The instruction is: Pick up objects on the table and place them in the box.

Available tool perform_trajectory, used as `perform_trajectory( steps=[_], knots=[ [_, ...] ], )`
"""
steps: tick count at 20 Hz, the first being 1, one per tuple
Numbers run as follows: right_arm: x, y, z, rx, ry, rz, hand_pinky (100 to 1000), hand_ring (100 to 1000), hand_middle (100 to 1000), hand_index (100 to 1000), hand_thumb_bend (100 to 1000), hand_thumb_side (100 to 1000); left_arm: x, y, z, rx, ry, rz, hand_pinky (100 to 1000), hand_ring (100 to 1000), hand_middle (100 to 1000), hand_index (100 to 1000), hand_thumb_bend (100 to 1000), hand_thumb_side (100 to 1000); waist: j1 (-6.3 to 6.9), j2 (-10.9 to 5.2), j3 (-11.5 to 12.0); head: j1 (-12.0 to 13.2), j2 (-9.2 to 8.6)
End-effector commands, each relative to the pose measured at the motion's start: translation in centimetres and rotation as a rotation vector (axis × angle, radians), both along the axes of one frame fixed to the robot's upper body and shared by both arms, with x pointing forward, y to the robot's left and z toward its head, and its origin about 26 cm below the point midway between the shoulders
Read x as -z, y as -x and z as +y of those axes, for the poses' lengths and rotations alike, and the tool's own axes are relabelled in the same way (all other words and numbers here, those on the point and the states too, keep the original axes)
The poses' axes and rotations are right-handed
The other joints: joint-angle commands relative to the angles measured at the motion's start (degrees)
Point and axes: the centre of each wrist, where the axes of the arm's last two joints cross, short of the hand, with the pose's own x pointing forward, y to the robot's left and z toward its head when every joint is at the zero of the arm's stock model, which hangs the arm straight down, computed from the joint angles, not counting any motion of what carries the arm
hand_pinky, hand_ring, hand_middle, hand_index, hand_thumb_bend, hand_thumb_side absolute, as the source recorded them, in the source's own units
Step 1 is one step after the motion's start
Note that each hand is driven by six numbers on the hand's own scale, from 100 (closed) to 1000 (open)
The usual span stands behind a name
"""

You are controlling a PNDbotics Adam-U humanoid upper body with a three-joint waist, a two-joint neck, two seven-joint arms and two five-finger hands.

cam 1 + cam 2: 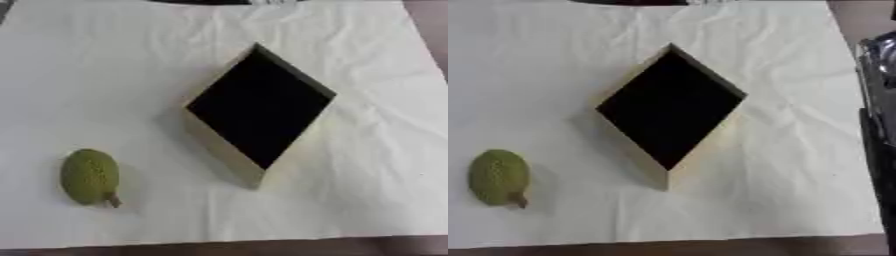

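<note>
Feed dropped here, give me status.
No hands showing. Green fruit on white cloth, left of box, apart. Box interior dark. Nothing between.

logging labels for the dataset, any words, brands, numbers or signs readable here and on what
None can be read.
Box: plain pale walls, dark inside, no print showing.
Green fruit: bumpy skin, no sticker showing.
White cloth: creases only.
Dark shiny thing at the right edge of the right eye view: no legible marking.

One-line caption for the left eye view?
Bumpy green oval fruit lies left of black-lined tan box on creased white cloth.
</note>
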Motion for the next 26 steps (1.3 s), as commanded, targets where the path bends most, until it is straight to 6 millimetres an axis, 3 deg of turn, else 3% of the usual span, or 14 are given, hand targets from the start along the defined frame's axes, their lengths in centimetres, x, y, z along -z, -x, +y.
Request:
perform_trajectory(
  steps=[1, 9, 18, 24, 26],
  knots=[
    [-1.1, 0.5, -0.2, 0.006, 0.034, -0.034, 817, 662, 634, 810, 331, 566, -1.0, 0.3, -0.1, 0.012, -0.087, -0.001, 568, 582, 592, 819, 507, 590, 0.21, -1.29, -0.1, -0.3, 0.28],
    [-1.2, 0.6, -0.3, 0.015, 0.030, -0.044, 816, 662, 635, 810, 331, 565, 0.0, 0.4, -0.1, 0.034, -0.175, 0.019, 579, 595, 607, 833, 512, 594, 0.25, -1.47, 0.0, -0.3, 0.47],
    [-1.4, 0.6, -0.6, 0.033, 0.033, -0.055, 815, 662, 636, 810, 331, 565, 0.0, 0.4, -0.2, 0.063, -0.165, -0.087, 607, 650, 663, 856, 538, 574, 0.40, -1.69, 0.1, -0.1, 0.89],
    [-1.4, 0.7, -0.6, 0.035, 0.043, -0.053, 815, 662, 636, 810, 330, 564, 0.7, 0.6, 0.0, 0.072, -0.208, -0.122, 630, 671, 683, 875, 497, 598, 0.84, -1.93, 0.1, 0.0, 1.33],
    [-1.4, 0.6, -0.6, 0.032, 0.047, -0.051, 815, 662, 636, 810, 330, 564, 1.0, 0.7, 0.0, 0.069, -0.242, -0.122, 638, 679, 694, 884, 513, 564, 1.08, -2.04, 0.1, 0.1, 1.47]
  ],
)
